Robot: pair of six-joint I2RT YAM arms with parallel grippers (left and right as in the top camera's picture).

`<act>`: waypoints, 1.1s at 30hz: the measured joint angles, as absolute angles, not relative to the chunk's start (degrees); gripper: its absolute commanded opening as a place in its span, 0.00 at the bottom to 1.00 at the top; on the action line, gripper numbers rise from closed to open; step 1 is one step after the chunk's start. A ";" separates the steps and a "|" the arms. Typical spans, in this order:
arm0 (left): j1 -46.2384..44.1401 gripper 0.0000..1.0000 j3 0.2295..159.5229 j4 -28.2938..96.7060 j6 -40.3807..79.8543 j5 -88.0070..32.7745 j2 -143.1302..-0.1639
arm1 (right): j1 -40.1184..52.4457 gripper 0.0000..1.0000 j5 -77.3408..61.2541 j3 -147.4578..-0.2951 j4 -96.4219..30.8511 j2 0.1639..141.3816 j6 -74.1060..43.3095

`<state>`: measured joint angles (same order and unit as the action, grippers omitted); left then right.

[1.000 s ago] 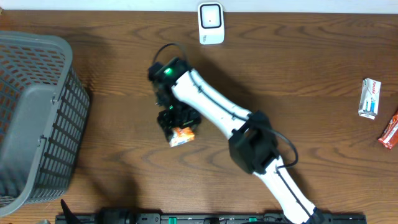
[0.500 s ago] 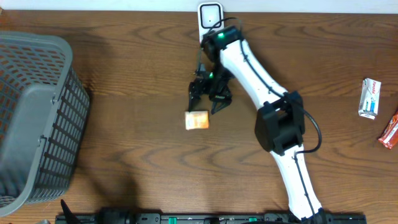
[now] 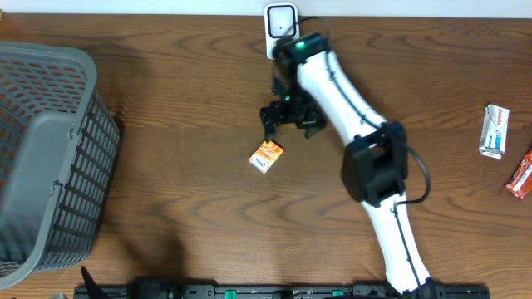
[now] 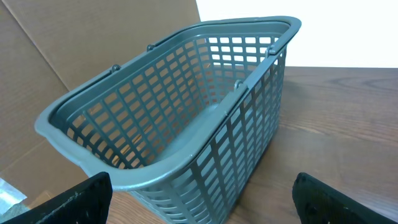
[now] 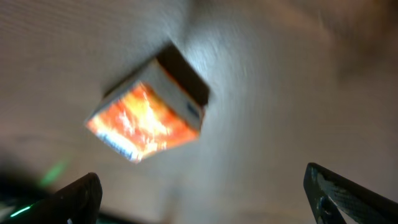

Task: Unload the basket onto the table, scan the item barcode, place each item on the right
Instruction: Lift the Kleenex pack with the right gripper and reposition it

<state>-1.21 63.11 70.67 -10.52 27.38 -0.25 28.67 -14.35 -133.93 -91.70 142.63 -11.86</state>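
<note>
The item, a small orange box (image 3: pixel 266 156), lies loose on the wooden table, tilted. In the right wrist view the orange box (image 5: pixel 149 112) is blurred and sits well beyond the fingertips, touching neither. My right gripper (image 3: pixel 284 123) hovers just above and right of the box with its jaws wide open and empty. The white scanner (image 3: pixel 282 31) stands at the table's far edge, close behind the right arm. My left gripper (image 4: pixel 205 208) is open and empty, facing the grey basket (image 4: pixel 155 168); the overhead view shows only part of it.
The grey basket (image 3: pixel 50 158) fills the table's left side. A white and blue pack (image 3: pixel 494 131) and a red pack (image 3: pixel 521 174) lie at the far right edge. The right arm (image 3: pixel 366 166) crosses the middle from the front edge.
The right gripper held the orange box a second ago. It has let go, swung up and right toward the scanner and opened wider. The box now lies tilted on the table.
</note>
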 measured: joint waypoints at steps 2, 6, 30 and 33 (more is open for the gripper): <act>-1.21 0.93 63.11 70.67 -10.52 27.38 -0.25 | 31.53 0.99 -10.72 -133.93 -89.56 142.63 -10.28; -1.21 0.93 63.11 70.67 -10.52 27.35 -0.25 | 38.48 0.99 -6.33 -133.03 -86.06 142.63 -7.77; -1.21 0.93 63.11 70.67 -10.52 27.38 -0.25 | 41.23 0.68 0.21 -120.07 -79.59 141.88 -4.36; -1.21 0.93 63.11 70.67 -10.52 27.38 -0.25 | 41.21 0.68 -1.58 -119.98 -82.52 141.95 -6.11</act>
